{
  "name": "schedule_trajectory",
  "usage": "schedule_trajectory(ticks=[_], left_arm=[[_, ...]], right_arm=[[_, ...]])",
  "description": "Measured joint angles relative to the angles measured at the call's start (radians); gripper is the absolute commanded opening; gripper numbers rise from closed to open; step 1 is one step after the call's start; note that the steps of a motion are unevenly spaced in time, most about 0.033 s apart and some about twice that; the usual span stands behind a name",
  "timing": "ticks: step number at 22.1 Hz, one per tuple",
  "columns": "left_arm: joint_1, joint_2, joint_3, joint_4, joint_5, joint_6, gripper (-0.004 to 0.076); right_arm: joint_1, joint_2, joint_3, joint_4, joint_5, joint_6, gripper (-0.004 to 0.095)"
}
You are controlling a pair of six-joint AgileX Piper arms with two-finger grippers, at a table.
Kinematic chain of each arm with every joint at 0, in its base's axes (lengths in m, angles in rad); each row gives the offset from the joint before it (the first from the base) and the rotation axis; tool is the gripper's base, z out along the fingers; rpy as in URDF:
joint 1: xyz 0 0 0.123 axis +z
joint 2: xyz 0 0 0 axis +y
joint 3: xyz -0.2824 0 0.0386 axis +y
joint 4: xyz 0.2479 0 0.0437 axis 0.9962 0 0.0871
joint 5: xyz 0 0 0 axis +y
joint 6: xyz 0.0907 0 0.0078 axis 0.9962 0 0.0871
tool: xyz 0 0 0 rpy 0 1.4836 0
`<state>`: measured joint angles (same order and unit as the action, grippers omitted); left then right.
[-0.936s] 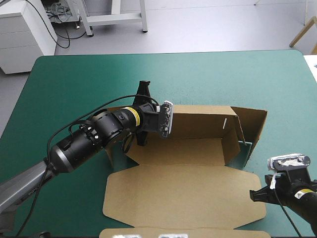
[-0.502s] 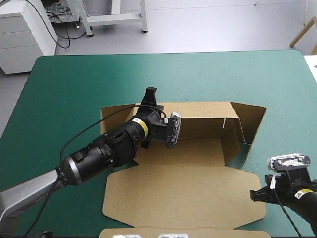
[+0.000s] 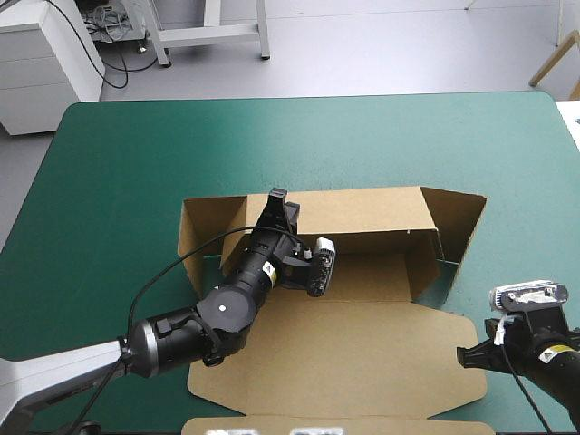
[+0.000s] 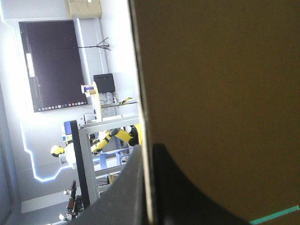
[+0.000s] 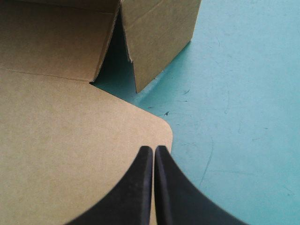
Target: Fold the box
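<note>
**Left gripper pinches the back wall; right one waits off the corner**

The left gripper (image 4: 147, 150) is clamped on the box (image 3: 362, 272). In its wrist view a thin edge of brown board runs up between the two black fingers (image 4: 124, 192), which are all but closed on it. From above, the fingertips sit on the top edge of the back wall (image 3: 372, 207), toward its left end, and the arm reaches in across the tray floor. This grip probably serves to stand that wall upright and hold it steady while the sides are brought in.

The right gripper (image 5: 153, 150) is clenched on nothing, its fingers meeting in a point. It hangs over the rounded back-right corner of the lid (image 5: 70, 154), just inside the edge. There it is clear of the other arm's work, and it is near the right side wall (image 3: 460, 227), which looks like its next job.

The box lies in the middle of the table (image 3: 136, 154), toward the near side, with the lid flat and reaching almost to the near edge. The back wall stands up. The right side wall splays outward, and the teal-green cover shows through a gap at its foot. The left side wall (image 3: 193, 237) stands near the arm. Neither side is tucked, so the fold seems only partly done.
</note>
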<state>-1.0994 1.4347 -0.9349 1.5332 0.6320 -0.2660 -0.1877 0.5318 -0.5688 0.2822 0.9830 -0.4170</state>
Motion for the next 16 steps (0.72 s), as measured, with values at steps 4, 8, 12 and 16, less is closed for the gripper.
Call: schedule_trajectory(ticks=[4, 8, 12, 16], left_arm=[[-0.004, -0.002, 0.039, 0.067, 0.009, -0.049, -0.001], [-0.004, -0.002, 0.048, 0.108, 0.025, -0.115, -0.001], [-0.005, -0.002, 0.053, 0.141, 0.039, -0.201, -0.001], [-0.005, 0.0, 0.054, 0.153, 0.04, -0.23, -0.001]], right_arm=[[0.0, 0.0, 0.0, 0.0, 0.0, 0.0, -0.0004], [0.0, 0.0, 0.0, 0.0, 0.0, 0.0, -0.0004], [0.0, 0.0, 0.0, 0.0, 0.0, 0.0, -0.0004], [0.0, 0.0, 0.0, 0.0, 0.0, 0.0, -0.0004]])
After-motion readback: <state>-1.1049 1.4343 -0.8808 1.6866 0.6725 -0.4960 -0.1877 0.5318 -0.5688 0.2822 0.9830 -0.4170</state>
